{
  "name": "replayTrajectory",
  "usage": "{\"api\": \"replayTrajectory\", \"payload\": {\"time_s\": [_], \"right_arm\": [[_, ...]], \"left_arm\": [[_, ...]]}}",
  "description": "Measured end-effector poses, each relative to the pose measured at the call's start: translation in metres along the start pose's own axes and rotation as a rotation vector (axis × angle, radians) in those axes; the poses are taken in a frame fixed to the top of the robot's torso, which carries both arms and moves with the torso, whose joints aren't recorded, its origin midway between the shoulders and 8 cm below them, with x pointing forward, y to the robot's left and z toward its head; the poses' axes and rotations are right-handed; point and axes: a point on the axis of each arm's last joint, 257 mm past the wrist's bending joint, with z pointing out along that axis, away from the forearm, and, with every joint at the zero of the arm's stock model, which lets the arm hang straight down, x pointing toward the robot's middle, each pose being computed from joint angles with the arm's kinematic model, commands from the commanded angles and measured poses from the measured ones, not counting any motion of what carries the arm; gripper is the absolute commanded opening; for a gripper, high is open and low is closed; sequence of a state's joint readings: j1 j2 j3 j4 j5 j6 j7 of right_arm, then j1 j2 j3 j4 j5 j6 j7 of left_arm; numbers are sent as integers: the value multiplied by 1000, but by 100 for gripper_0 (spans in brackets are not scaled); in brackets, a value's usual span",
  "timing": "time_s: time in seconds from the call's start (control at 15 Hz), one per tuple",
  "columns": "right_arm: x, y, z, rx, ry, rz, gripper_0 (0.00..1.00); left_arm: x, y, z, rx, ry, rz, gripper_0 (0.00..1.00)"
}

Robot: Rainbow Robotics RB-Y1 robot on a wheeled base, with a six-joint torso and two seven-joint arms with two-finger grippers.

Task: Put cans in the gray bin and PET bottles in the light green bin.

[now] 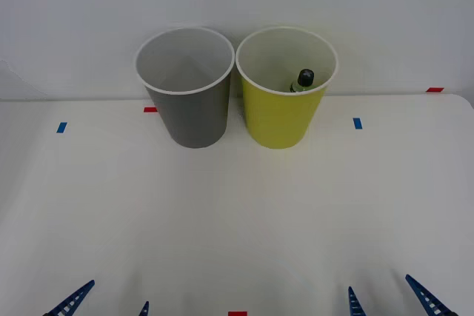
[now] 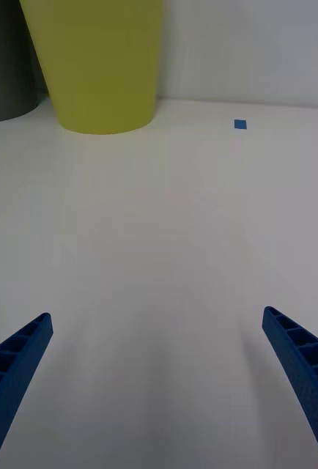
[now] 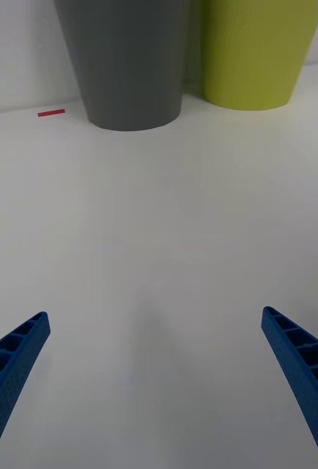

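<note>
The gray bin (image 1: 189, 98) stands at the back of the white table, with the light green bin (image 1: 284, 105) touching it on the right. Inside the green bin a PET bottle (image 1: 303, 81) leans against the far wall, its black cap and a bit of green showing. No cans are in view, and what I see of the gray bin's inside is bare. My left gripper (image 1: 107, 303) is open at the front left edge, my right gripper (image 1: 385, 297) open at the front right. Both bins appear ahead of the left gripper (image 3: 155, 366) and the right gripper (image 2: 155, 366).
Small tape marks lie on the table (image 1: 237, 212): blue tape (image 1: 61, 127) at the left, blue tape (image 1: 358, 123) at the right, red tape (image 1: 150, 109) beside the gray bin, red tape (image 1: 237, 314) at the front edge. A white wall stands behind the bins.
</note>
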State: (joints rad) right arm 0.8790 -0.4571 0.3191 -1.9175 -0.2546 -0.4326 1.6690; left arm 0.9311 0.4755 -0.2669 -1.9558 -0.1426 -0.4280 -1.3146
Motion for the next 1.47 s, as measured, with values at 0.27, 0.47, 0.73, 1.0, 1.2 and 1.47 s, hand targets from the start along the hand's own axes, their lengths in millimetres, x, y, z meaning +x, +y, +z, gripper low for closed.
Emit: {"api": "replayTrajectory", "payload": {"time_s": [0.27, 0.47, 0.73, 1.0, 1.2, 1.47], "right_arm": [[0, 0, 0, 0, 0, 0, 100], [0, 0, 0, 0, 0, 0, 100], [0, 0, 0, 0, 0, 0, 100], [0, 0, 0, 0, 0, 0, 100], [0, 0, 0, 0, 0, 0, 100], [0, 0, 0, 0, 0, 0, 100]], "left_arm": [[0, 0, 0, 0, 0, 0, 100], [0, 0, 0, 0, 0, 0, 100], [0, 0, 0, 0, 0, 0, 100], [0, 0, 0, 0, 0, 0, 100], [0, 0, 0, 0, 0, 0, 100], [0, 0, 0, 0, 0, 0, 100]]}}
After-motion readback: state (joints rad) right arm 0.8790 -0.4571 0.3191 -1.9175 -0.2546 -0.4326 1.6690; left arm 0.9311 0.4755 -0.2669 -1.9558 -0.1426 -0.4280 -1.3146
